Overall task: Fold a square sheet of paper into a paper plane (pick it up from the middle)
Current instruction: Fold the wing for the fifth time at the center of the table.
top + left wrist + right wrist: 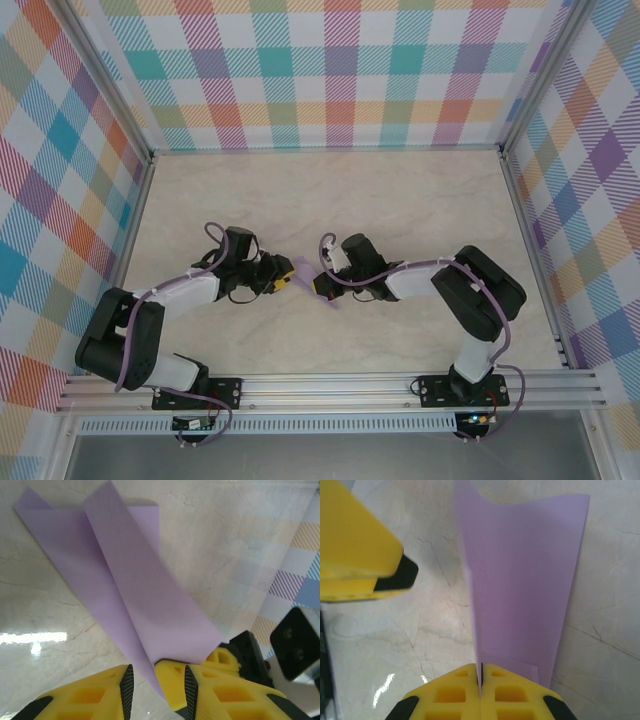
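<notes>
Purple paper [520, 580] is squeezed tight in our right gripper [481, 677] and runs long and straight away from it. Our left gripper [157, 680] faces it, fingers [90, 700] apart, with nothing between them, over the middle of the table [300, 200].

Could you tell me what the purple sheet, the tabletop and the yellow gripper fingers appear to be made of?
Purple sheet: thin matte paper, judging by its sharp crease and soft curl.
Tabletop: glossy marble-patterned laminate or stone; veins and glare show, material uncertain.
Yellow fingers: probably rigid plastic with hollow pockets; black pads, perhaps rubber.
</notes>
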`<act>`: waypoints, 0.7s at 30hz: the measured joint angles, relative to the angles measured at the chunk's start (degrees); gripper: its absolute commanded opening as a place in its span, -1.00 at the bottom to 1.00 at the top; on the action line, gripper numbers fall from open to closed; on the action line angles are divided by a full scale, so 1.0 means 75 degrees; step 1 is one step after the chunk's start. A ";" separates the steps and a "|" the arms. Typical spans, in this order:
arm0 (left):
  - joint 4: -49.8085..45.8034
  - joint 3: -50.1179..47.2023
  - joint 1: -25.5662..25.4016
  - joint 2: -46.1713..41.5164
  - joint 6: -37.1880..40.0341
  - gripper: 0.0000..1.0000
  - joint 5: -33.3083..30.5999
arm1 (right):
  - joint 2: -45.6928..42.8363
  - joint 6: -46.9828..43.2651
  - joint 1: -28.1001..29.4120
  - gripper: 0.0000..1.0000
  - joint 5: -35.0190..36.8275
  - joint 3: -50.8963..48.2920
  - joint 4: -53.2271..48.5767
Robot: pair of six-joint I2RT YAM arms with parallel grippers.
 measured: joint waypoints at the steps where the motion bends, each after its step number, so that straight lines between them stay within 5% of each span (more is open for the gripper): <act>1: 0.0166 -0.0076 -0.0026 0.0000 -0.0017 -0.38 0.0023 | 0.0096 0.0131 -0.0050 -1.00 -0.0166 0.0058 0.0023; 21: 0.1594 -0.0274 -0.0341 0.0828 0.0041 -0.58 0.0189 | 0.1134 0.1306 -0.0312 -1.00 -0.1626 0.0694 0.0204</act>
